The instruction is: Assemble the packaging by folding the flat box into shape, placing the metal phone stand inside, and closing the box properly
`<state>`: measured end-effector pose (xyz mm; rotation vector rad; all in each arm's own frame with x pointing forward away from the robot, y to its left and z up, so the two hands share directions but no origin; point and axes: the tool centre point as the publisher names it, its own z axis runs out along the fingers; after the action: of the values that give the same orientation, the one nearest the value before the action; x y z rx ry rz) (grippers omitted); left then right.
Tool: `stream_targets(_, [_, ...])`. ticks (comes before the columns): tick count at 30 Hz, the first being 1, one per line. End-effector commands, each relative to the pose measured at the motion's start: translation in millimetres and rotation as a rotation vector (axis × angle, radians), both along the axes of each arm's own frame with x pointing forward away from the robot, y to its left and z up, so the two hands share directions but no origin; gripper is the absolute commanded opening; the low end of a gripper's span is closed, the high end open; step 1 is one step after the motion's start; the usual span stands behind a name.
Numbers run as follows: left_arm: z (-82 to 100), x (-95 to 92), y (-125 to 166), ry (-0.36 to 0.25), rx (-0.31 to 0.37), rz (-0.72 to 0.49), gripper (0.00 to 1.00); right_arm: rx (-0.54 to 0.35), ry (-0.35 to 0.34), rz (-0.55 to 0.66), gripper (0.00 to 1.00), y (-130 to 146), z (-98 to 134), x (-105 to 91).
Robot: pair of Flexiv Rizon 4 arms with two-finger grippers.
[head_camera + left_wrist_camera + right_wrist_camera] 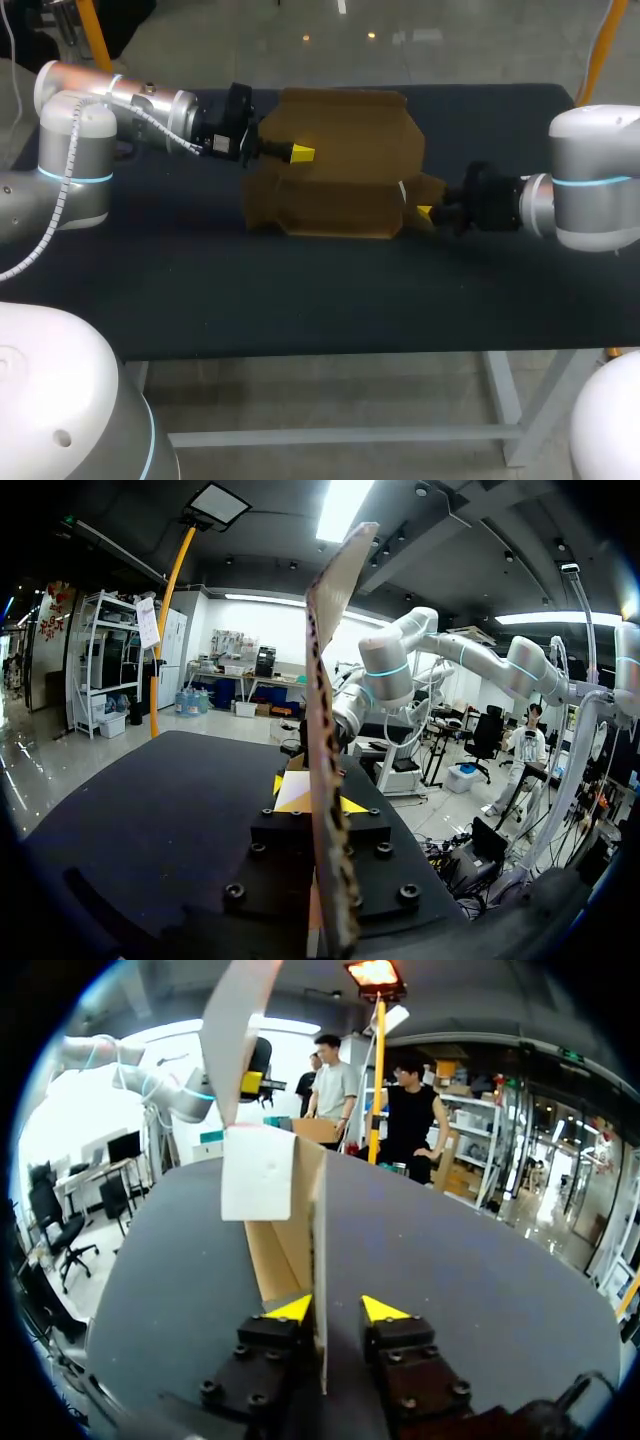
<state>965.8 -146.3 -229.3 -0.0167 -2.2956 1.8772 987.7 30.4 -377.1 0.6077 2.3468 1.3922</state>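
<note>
Jaws on the left gripper (314, 802) were clamped narrow on the box (340, 135), one yellow tip on each side of its upright panel (322, 670), which showed edge-on from that wrist. Over on the other side, the right gripper (338, 1310) stood a little open. An end flap (318, 1210) ran between its fingers, against one tip and with a sliver of gap to the other, so there was no grip there.

The box sat toward the far edge of the table (300, 300), around its middle, and it was only half-formed: back panel raised, lower walls standing out in front, right end not tucked. No stand was in sight in any view.

By the look of it, this was the folding step, early in the task, with the shape not yet set, nothing loaded and nothing closed. The next move would call for the right gripper to nip or push that end flap inward while the left held the panel steady. Thin card bends easily, so a crooked push could crease the flap or drag the whole box across the table.
</note>
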Motion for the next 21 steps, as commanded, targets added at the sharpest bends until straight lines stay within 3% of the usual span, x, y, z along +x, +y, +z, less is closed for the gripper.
stream_targets(1, [-1.6, -0.1, 0.4, 0.000, -0.001, -0.002, 0.00, 0.004, -0.002, -0.007, 0.26, 0.8, -1.6, -1.0])
stream_targets(7, [-1.6, -0.1, 0.4, 0.000, -0.001, -0.002, 0.00, 0.018, 0.002, -0.031, 0.13, -0.6, -1.8, -6.6])
stream_targets(21, [-1.6, -0.1, 0.4, 0.000, -0.001, -0.002, 0.00, 0.034, 0.017, -0.091, 0.12, 6.7, -6.3, -17.3])
